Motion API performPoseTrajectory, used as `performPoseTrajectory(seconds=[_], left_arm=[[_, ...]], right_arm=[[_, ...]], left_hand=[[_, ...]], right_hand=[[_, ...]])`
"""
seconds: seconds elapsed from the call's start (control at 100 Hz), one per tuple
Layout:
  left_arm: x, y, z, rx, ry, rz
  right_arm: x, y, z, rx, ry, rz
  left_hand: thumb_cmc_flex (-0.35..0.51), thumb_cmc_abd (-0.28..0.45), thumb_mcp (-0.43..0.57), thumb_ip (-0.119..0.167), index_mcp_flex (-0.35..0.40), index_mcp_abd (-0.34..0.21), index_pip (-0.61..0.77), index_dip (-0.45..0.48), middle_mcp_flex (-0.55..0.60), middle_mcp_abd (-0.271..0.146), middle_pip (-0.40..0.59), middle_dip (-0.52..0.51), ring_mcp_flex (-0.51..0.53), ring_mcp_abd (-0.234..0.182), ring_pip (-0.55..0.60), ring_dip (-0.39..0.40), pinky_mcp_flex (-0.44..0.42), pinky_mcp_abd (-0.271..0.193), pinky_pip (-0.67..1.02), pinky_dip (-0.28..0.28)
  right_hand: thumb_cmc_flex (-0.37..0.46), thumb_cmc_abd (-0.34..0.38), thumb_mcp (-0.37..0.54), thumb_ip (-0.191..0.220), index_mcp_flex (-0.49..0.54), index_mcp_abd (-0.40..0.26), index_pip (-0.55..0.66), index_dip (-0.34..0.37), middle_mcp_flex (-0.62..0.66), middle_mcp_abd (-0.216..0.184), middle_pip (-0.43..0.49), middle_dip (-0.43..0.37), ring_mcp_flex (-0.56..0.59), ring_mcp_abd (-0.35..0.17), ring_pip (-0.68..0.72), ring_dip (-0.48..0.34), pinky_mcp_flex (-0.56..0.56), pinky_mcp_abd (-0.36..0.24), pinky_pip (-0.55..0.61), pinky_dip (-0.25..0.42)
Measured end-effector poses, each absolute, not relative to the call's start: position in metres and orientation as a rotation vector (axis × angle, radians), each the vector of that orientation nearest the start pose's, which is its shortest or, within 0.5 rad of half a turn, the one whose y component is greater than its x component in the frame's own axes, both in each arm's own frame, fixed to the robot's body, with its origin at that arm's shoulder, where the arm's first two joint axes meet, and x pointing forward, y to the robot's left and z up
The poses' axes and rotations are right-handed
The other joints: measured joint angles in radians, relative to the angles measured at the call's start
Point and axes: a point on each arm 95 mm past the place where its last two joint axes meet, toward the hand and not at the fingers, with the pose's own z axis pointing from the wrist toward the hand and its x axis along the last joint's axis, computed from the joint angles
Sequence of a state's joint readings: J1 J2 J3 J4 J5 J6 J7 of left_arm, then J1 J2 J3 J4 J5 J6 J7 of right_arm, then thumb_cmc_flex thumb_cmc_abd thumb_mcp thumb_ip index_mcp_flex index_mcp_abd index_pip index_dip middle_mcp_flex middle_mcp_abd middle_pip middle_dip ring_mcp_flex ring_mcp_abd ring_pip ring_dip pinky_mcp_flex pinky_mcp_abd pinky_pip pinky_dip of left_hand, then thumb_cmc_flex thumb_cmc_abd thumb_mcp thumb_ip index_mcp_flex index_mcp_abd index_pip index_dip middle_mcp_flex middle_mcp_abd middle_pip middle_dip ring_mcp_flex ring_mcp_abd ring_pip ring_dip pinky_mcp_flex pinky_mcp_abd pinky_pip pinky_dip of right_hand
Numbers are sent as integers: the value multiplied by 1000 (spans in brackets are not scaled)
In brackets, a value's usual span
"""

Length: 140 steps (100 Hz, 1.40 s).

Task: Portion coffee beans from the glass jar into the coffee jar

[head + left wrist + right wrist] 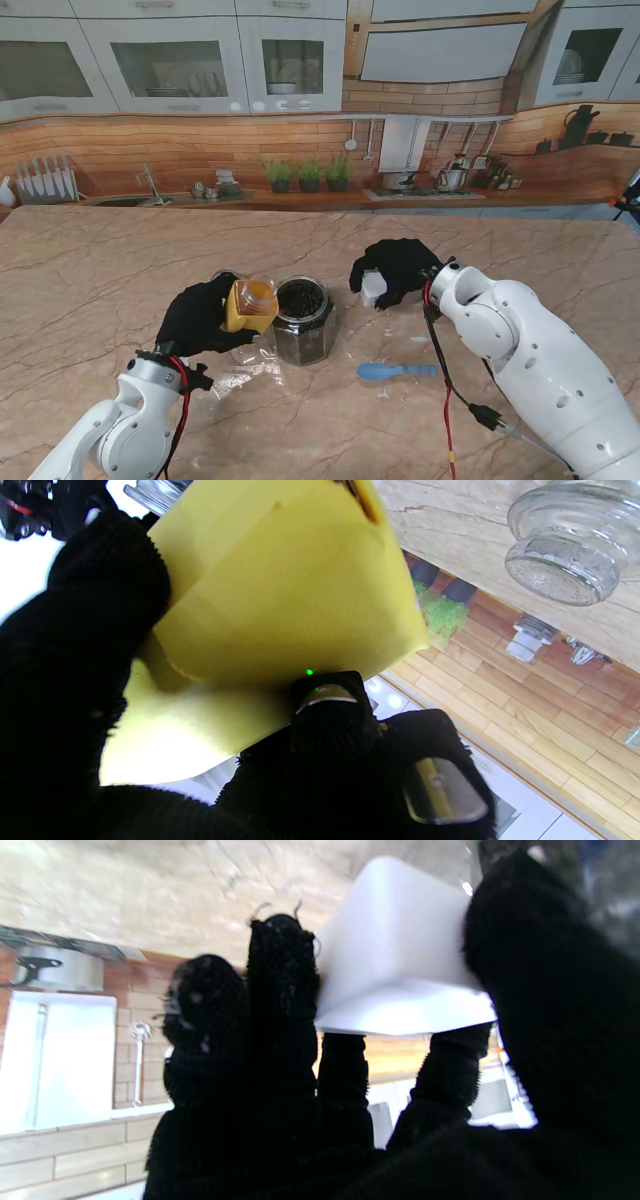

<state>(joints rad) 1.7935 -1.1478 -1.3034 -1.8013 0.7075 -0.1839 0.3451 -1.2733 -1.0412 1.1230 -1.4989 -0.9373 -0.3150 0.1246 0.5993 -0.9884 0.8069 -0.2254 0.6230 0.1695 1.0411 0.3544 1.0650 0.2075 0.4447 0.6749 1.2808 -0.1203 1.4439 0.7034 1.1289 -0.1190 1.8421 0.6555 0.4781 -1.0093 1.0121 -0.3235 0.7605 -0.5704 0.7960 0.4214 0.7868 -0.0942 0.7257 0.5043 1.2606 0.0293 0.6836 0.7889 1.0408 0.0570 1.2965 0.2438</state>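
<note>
The coffee jar (253,303) has a yellow label and a clear amber top. My left hand (198,316) is shut on it and holds it tilted just left of the glass jar (302,320). The glass jar stands open on the table with dark beans up to its rim. In the left wrist view the yellow jar (280,590) fills the frame between my gloved fingers (330,715). My right hand (398,270) is in the air right of the glass jar, shut on a white plastic piece (373,288). The right wrist view shows that white piece (400,960) pinched between thumb and fingers (282,970).
A blue spoon (395,371) lies on the marble table (90,270), nearer to me than the right hand. A glass lid (565,555) sits on the table beyond the left hand. Crumpled clear film (240,368) lies near the glass jar's base.
</note>
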Motion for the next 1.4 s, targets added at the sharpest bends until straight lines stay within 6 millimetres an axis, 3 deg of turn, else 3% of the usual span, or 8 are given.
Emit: performPoseTrajectory(seconds=[0.28, 0.66, 1.04, 1.4], left_arm=[[336, -12, -281, -1284, 1020, -2023], [328, -13, -269, -1365, 1074, -1958], [329, -19, -267, -1433, 1094, -1905], [335, -23, -265, -1465, 1055, -1903]], right_arm=[[457, 40, -224, 856, 1742, 1806], [445, 94, -182, 750, 1672, 2093], [428, 132, -169, 660, 1692, 2248], [422, 147, -169, 603, 1735, 2275]], left_hand=[[0, 0, 0, 0, 0, 0, 0, 0, 0, 0, 0, 0, 0, 0, 0, 0, 0, 0, 0, 0], [0, 0, 0, 0, 0, 0, 0, 0, 0, 0, 0, 0, 0, 0, 0, 0, 0, 0, 0, 0], [0, -2, 0, 0, 10, 0, 0, 0, 6, 0, 0, 0, 0, 0, 1, 0, 0, 1, 0, 0], [0, -2, 0, 0, 10, 0, 0, 0, 7, 0, 0, 0, 0, 1, 1, 0, 0, 1, 0, 0]], right_hand=[[0, 0, 0, 0, 2, -1, 0, 0, 1, 1, 0, 0, 1, 0, 0, 0, 0, 0, 1, 0], [1, -8, 0, 0, 6, -5, 9, 0, 11, 3, -12, 0, 2, 4, 0, 0, 1, 3, 3, 0], [1, -11, 0, 0, 14, -8, 15, 0, 24, 7, -24, 0, 9, 7, 0, -2, 3, 7, 6, 0], [1, -11, 0, 0, 14, -9, 15, 0, 25, 7, -24, 0, 10, 7, 0, -2, 4, 7, 7, 0]])
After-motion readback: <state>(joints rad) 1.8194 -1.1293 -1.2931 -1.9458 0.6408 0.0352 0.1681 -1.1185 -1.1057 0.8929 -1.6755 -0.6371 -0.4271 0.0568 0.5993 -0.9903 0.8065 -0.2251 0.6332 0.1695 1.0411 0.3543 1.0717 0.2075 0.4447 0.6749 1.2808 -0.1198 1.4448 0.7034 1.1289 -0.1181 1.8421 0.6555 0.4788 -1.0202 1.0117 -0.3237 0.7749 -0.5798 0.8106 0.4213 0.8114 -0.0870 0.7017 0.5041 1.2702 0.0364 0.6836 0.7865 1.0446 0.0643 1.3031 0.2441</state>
